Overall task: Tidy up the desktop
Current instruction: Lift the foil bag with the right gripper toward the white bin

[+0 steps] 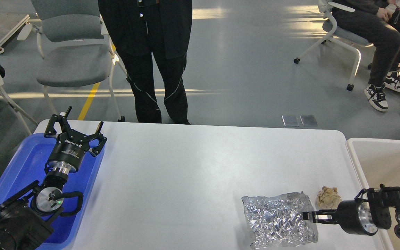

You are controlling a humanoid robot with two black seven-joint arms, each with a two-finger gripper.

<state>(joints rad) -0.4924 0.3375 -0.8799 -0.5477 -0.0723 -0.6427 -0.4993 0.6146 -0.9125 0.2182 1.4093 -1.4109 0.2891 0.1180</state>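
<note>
The white desktop [186, 163] fills the middle of the head view. A crumpled silver foil sheet [276, 222] is at its front right, its right edge pinched in my right gripper [311, 217], which is shut on it and holds it tilted up off the surface. A crumpled tan paper ball [327, 198] lies just behind the gripper, near the desktop's right edge. My left gripper [78, 123] is open and empty, pointing level over the far end of the blue tray [23, 163].
An off-white bin [352, 152] stands against the desktop's right edge. A person in black [151, 69] stands at the far edge, with a grey chair [71, 62] to the left. Seated people are at the far right.
</note>
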